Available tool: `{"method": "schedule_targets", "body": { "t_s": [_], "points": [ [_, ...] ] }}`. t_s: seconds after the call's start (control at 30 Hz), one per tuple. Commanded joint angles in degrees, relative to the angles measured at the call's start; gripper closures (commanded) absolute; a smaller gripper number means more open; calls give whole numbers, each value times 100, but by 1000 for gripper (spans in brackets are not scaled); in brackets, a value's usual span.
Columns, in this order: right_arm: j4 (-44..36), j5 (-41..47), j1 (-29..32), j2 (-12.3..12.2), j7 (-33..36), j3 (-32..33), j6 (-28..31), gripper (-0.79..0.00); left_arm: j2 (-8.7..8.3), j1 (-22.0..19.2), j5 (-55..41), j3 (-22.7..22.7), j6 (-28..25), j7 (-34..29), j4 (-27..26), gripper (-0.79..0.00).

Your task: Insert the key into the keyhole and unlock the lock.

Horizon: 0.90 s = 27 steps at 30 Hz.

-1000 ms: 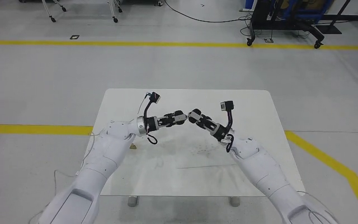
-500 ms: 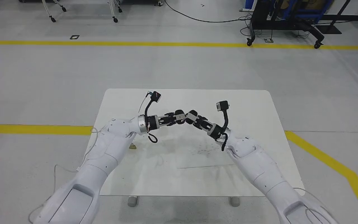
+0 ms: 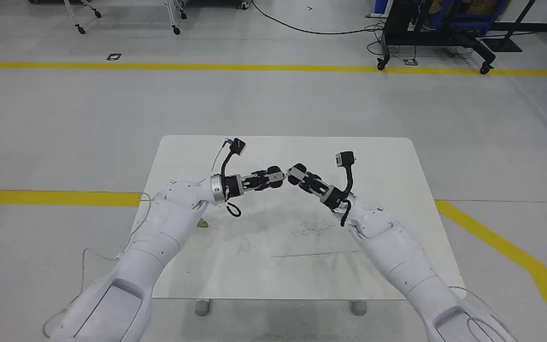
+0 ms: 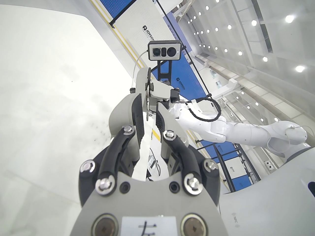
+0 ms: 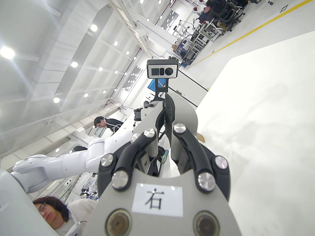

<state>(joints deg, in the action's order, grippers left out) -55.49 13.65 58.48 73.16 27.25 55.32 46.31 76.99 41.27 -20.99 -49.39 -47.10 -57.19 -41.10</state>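
Above the middle of the one table (image 3: 256,256), my left gripper (image 3: 277,176) and right gripper (image 3: 294,173), touching a moment ago, now face tip to tip, just apart. Right is pinched shut; left is slightly open. Whether a lock is between them I cannot tell. Table edges lie well away from both.

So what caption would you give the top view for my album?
Above a white table, the left end effector and right end effector face each other almost tip to tip.
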Motion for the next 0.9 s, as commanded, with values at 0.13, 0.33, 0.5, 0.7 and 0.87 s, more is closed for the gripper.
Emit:
{"method": "schedule_targets", "body": {
  "t_s": [0.13,0.33,0.5,0.7,0.87],
  "points": [
    [11,-115,-35,41,-56,-32,-58,0,-13,2,-60,75,-9,9,-30,-52],
    [28,-211,-41,66,-138,-9,-45,0,-12,-56,-44,101,9,34,145,0],
    [35,-255,-8,72,-135,29,-33,0,22,-99,26,123,39,152,241,0],
    [46,-199,10,83,25,37,-104,-785,41,-128,92,117,13,226,300,0],
    [46,-199,10,83,25,37,-104,-785,32,-133,27,6,131,494,401,0]
  ]
}}
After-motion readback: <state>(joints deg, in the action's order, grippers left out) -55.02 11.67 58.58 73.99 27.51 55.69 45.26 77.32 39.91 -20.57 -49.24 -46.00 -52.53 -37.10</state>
